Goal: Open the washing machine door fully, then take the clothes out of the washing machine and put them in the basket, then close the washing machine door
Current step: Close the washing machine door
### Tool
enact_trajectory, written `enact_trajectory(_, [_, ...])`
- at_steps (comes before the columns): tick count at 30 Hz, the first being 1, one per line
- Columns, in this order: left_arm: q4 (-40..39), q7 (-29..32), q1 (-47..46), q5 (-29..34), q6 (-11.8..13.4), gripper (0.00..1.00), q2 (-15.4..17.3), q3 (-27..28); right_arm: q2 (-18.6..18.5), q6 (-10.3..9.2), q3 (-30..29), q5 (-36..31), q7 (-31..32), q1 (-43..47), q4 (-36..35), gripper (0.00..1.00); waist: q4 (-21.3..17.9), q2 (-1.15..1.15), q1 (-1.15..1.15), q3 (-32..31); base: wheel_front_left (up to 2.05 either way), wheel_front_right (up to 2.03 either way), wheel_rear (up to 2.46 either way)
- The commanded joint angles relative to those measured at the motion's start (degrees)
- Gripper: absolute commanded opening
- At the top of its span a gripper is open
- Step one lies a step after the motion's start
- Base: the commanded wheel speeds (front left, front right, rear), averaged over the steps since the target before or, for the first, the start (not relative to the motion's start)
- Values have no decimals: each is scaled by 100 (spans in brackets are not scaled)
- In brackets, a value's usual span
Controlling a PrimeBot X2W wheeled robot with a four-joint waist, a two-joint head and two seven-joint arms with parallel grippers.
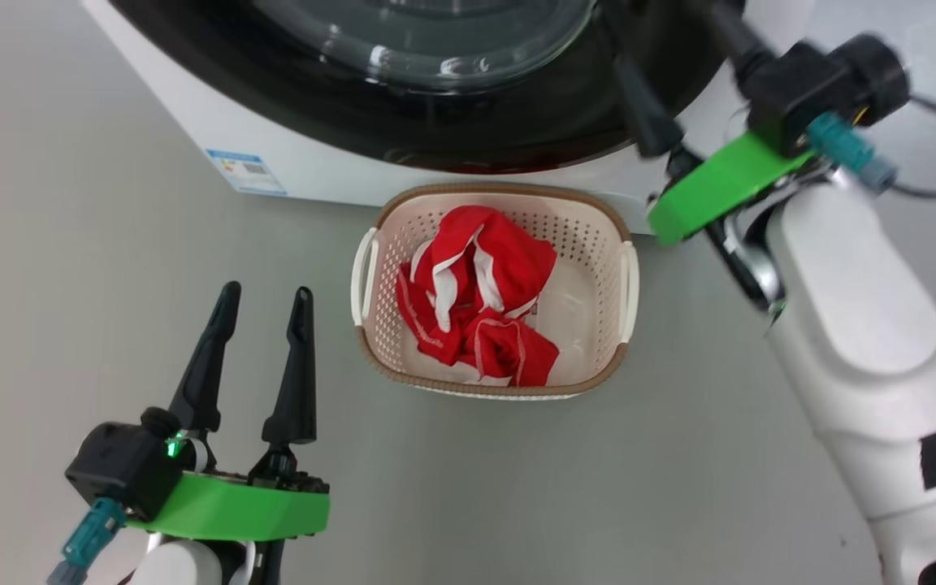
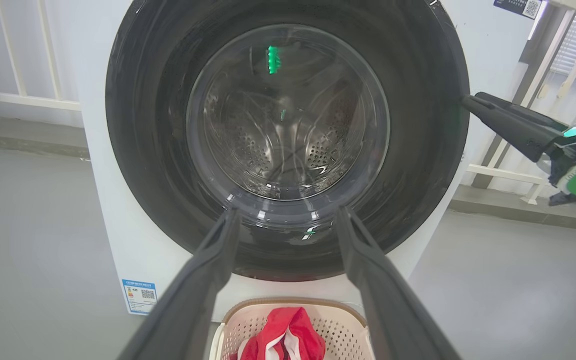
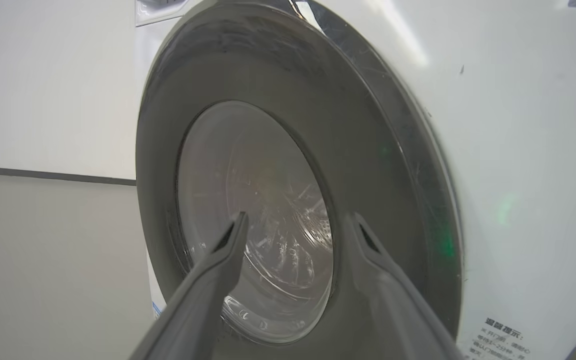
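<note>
Left claw [image 1: 266, 289] lies nearest the head camera, well above the floor [image 1: 70, 268], fingers parted and gripping nothing.

From the left wrist view the door [image 2: 148, 165] looks flush against the machine [image 2: 98, 225]. Whether the latch has caught I cannot tell, as the right wrist view is blurred. It is a stiff, hinged, fairly weighty slab with a glossy face that dark fingers would likely slide on. A push is best placed on the black surround near the edge away from the hinge, not on the bulging glass [image 2: 288, 125], which is the part most at risk.

Right claw [image 3: 298, 217] hangs just beside that rim, fingers spread with nothing between them; touching or just clear is hard to say.

Below the door, close against the machine's foot, the basket [image 1: 590, 236] sits on the floor holding the clothes [image 1: 476, 301]. They are a soft, light, crumpled red heap that would bunch easily if pinched at a fold.
</note>
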Motion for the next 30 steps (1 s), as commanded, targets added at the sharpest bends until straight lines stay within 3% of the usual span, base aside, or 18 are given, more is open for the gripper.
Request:
enact_trajectory(1, [-124, -45, 13, -19, -48, 100, 67, 236, 139, -21, 109, 80, -13, 228, -295, 100, -243, 0, 0, -229, 0, 0, 0])
enact_trajectory(11, [-161, -45, 147, -64, 24, 100, 67, 412, 211, -21, 33, 231, -13, 1185, -970, 100, -702, 0, 0, -735, 0, 0, 0])
enact_trajectory(30, [-103, -45, 587, 518, -125, 100, 67, 784, 164, -21, -1720, -396, -13, 3226, -1835, 100, -1252, 0, 0, -1422, 0, 0, 0])
